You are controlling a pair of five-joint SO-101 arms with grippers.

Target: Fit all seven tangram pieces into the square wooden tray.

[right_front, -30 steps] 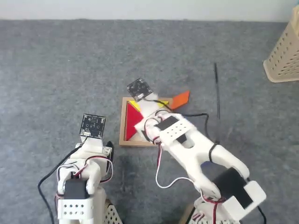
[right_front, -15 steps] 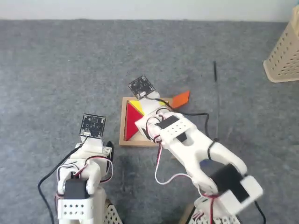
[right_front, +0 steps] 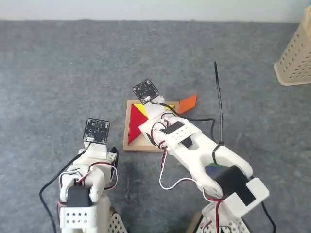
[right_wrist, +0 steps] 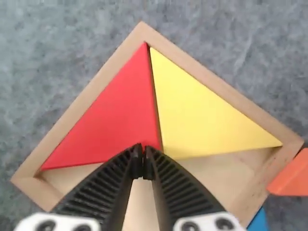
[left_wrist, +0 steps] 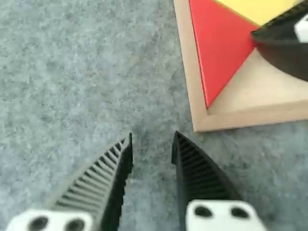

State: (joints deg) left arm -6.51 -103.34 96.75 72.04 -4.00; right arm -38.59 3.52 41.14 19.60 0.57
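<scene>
The square wooden tray (right_wrist: 82, 103) holds a large red triangle (right_wrist: 115, 125) and a large yellow triangle (right_wrist: 202, 115) side by side. My right gripper (right_wrist: 143, 154) is shut with nothing in it, its tips low over the spot where the two triangles meet. In the high view the right arm (right_front: 180, 138) covers much of the tray (right_front: 126, 141). An orange piece (right_front: 188, 102) lies just outside the tray's far right corner, with a blue piece (right_wrist: 260, 221) beside it. My left gripper (left_wrist: 151, 144) is open over carpet, a short way from the tray's near left corner (left_wrist: 199, 120).
Grey carpet covers the whole work area. A beige basket (right_front: 296, 53) stands at the far right edge. A thin black cable (right_front: 218, 97) runs over the carpet right of the tray. A dark green shape (right_front: 212, 169) peeks out under the right arm.
The right arm's rear links have swung while its gripper stays over the tray. The black cable has shifted left. The left arm has not moved.
</scene>
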